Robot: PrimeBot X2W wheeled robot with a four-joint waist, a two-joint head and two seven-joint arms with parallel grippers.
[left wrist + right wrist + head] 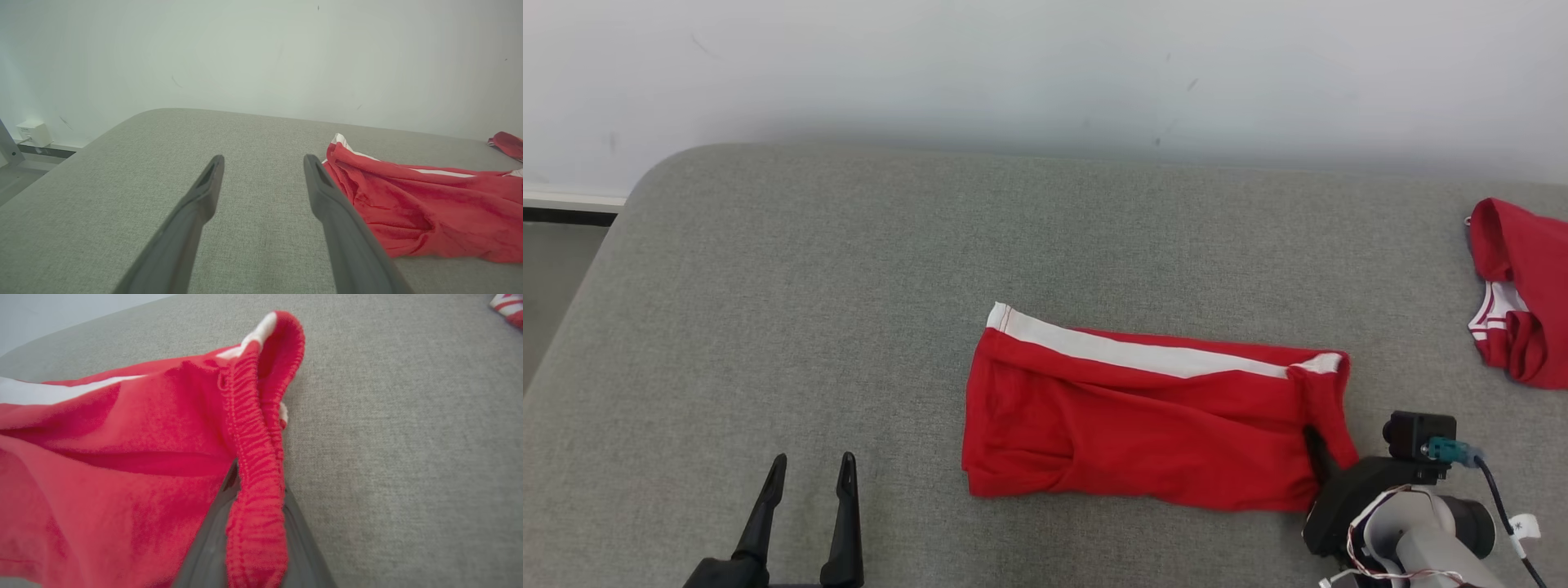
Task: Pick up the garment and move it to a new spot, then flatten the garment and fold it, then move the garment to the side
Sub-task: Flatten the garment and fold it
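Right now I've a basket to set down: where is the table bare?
Free: the left half of the grey table, bordered by the left pincer, wall and red shorts; also the strip behind the shorts. Crowded: the right, where the right pincer pinches the waistband near a second red garment.

Bright, diffuse light, soft shadows; wrist views bow at edges, and the garment (122,477) blurs up close.
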